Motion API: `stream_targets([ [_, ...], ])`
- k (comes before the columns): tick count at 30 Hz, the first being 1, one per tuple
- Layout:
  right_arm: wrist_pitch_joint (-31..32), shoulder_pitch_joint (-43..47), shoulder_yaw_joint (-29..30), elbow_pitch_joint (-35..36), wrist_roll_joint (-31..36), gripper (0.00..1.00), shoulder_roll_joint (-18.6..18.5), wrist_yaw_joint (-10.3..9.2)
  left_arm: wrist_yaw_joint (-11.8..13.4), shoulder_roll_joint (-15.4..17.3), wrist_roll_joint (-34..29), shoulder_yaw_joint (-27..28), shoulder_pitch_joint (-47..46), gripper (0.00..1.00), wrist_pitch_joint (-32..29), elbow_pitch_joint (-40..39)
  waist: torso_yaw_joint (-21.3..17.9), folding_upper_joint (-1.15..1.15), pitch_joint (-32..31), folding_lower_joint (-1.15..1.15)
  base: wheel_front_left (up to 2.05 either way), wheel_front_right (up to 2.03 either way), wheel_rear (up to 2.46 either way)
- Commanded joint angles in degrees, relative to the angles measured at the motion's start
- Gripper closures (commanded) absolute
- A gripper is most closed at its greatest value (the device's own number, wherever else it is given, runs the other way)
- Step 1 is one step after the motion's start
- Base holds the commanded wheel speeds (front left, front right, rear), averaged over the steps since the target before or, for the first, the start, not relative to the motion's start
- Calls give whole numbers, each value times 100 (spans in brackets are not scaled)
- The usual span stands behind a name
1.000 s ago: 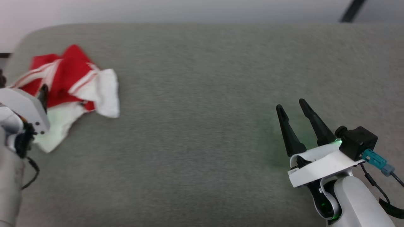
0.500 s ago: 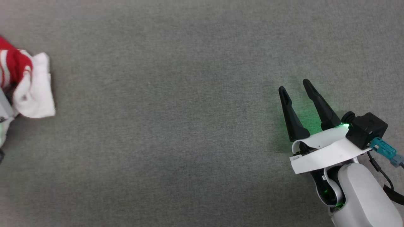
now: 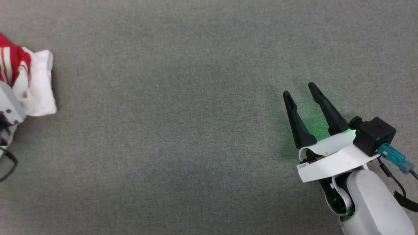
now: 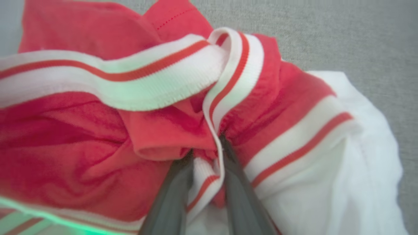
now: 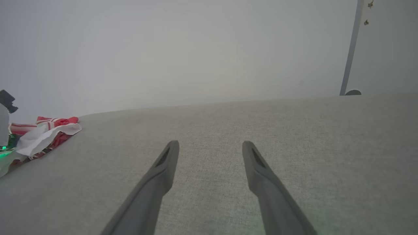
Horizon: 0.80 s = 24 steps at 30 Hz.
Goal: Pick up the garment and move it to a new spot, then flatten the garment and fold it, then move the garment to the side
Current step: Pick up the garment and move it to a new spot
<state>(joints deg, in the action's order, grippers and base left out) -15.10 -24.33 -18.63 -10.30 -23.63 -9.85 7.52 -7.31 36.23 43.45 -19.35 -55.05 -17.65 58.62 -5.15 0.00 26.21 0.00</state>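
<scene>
The garment, red with white sleeves and striped trim, lies crumpled at the far left edge of the grey surface in the head view. It also lies at the left in the right wrist view. In the left wrist view the garment is close up. My left gripper is shut on a fold of its striped trim, with cloth pinched between the two fingers. The left arm's pale wrist covers part of the cloth. My right gripper hovers open at the right, far from the garment, its fingers holding nothing.
A grey fabric-covered surface spreads between the two arms. Its far edge meets a pale wall. A dark upright post stands behind the far right corner.
The head camera has swung, so the garment now sits at the picture's left edge. My left fingers have closed on the trim. The right gripper has stayed open and nearly still.
</scene>
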Motion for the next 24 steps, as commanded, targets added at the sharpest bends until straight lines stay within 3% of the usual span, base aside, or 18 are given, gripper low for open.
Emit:
stream_targets([
  [1,-5,93,28,-40,-9,0,-10,-6,-30,-433,56,-220,455,100,60,217,132,0,-347,0,0,0,0],
  [10,-4,518,276,-213,-63,0,27,-6,-20,-759,482,-60,-99,100,1186,-72,371,0,-1219,0,0,0,0],
  [17,-4,767,513,-192,-84,0,135,-6,-20,-1178,781,-561,-76,100,1129,-1028,275,0,-1499,0,0,0,0],
  [24,-4,955,789,-101,-137,0,315,-6,-20,-1702,1075,-1354,90,100,817,-2184,-118,0,-1469,0,0,0,0],
])
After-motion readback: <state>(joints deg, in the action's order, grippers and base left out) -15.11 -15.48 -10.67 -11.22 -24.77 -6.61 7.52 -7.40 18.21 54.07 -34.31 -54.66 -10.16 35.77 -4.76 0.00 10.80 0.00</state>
